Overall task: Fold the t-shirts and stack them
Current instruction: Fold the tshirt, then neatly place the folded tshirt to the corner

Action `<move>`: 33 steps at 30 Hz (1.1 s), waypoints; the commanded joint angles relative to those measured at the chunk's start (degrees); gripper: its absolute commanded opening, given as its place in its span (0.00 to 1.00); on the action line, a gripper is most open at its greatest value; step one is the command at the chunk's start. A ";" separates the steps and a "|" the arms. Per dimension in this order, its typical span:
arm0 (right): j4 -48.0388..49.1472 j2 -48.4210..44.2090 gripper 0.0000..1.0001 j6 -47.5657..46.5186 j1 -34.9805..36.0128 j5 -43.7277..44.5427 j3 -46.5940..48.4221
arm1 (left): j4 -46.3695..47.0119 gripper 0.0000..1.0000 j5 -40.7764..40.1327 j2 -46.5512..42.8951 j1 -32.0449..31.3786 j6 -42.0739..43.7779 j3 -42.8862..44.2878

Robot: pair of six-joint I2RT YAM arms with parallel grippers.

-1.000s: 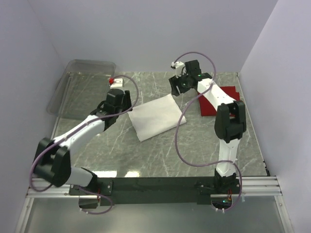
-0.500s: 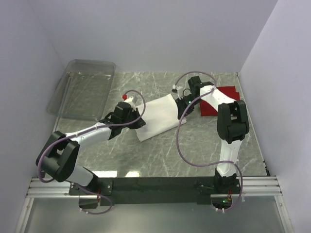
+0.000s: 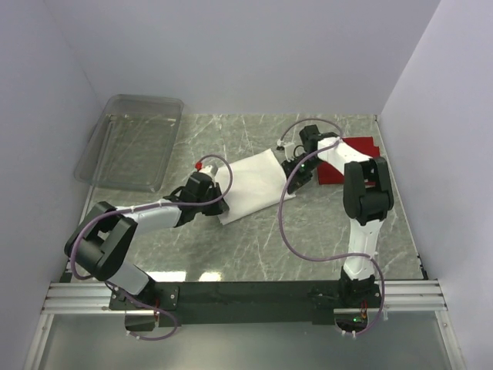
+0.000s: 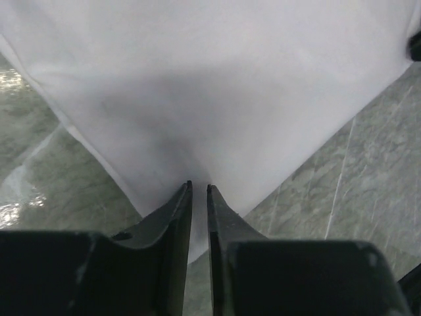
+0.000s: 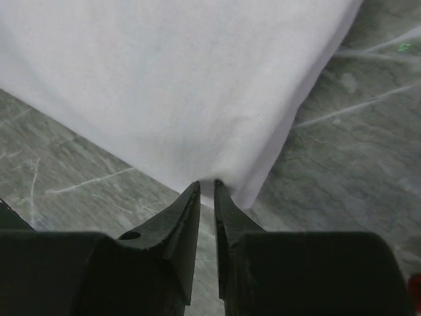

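As you look down from the overhead camera, a grey marbled desk [image 3: 254, 247] fills the view, with 2 arms reaching onto it from the near edge. At the far left corner, a clear plastic bin [image 3: 131, 142] sits partly off the desk edge.

Near the middle lies the white t-shirt [image 3: 250, 181], folded into a rough rectangle and turned at a slant. Toward the far right lies the red t-shirt [image 3: 362, 146], flat and partly hidden behind the right arm; it does not touch the white one.

Your left hand [image 3: 219, 205] is low at the white t-shirt's near left edge. Its wrist camera shows the fingers nearly shut just above the white cloth. Your right hand [image 3: 293, 171] is at the shirt's right edge, nearly shut over the white cloth in the same way.
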 commanded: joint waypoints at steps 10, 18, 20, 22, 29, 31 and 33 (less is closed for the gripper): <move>19.43 -29.19 0.74 0.76 -5.06 5.33 -5.31 | -9.68 0.70 -26.38 -36.76 0.10 7.94 -1.49; 14.07 -18.43 0.96 11.31 -5.86 -8.71 -0.42 | -22.06 1.00 -27.72 -58.16 0.45 2.77 -6.68; 16.94 -16.30 0.96 15.86 -5.68 -7.76 -0.94 | -24.45 1.00 -25.71 -62.20 0.28 1.44 -7.03; 17.93 -12.61 0.96 18.34 -5.16 -5.30 0.45 | -25.32 0.99 -23.23 -65.54 0.28 0.82 -7.74; 14.24 0.83 0.96 24.24 -4.80 -0.63 8.02 | -28.85 0.99 -22.44 -71.35 0.19 -0.85 -7.83; 12.39 2.95 0.96 24.24 -4.45 -1.42 10.04 | -28.67 1.00 -22.79 -71.71 0.19 -0.76 -7.91; 11.95 4.89 0.95 24.24 -3.58 -1.95 10.13 | -28.41 1.00 -22.70 -71.62 0.19 -0.85 -8.18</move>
